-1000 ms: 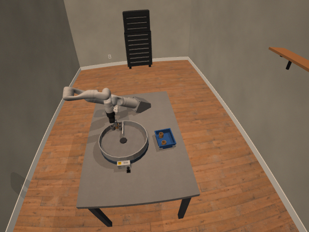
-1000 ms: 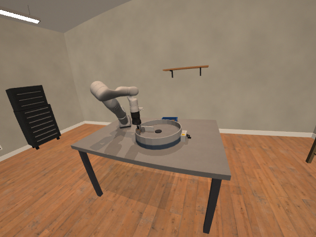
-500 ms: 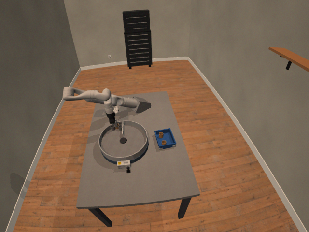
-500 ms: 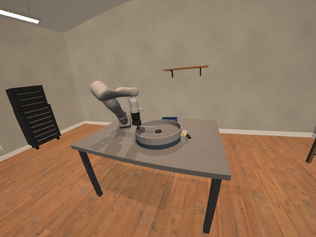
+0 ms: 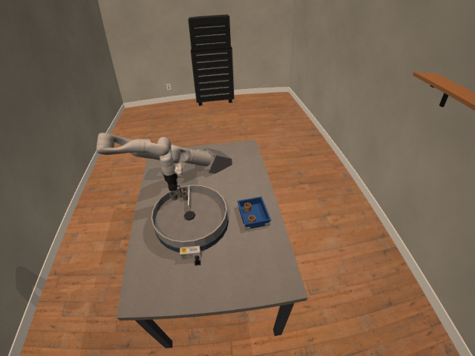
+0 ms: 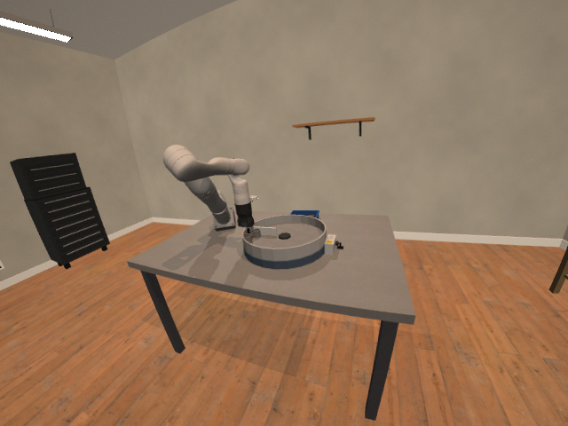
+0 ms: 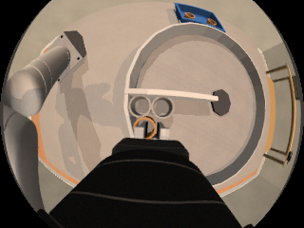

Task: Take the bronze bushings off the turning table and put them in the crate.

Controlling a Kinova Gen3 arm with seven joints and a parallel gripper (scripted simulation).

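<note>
The turning table (image 5: 189,218) is a walled round tray; it also shows in the wrist view (image 7: 197,98). Two steel bushings (image 7: 141,106) (image 7: 163,108) stand side by side against a white guide bar (image 7: 184,94) near the rim. A bronze bushing stands just in front of them in the wrist view. My gripper (image 7: 152,127) is low over it, partly open, with its fingertips at the ring; I cannot see whether they touch it. In the top view the gripper (image 5: 173,189) reaches down inside the far left rim. The blue crate (image 5: 253,211) holds two bronze bushings (image 5: 247,207) (image 5: 251,218).
A dark hub (image 5: 189,215) sits at the table's centre. A small control box (image 5: 190,249) is at its near edge. The arm's base (image 5: 214,161) is at the back of the grey table. The crate stands right of the turning table.
</note>
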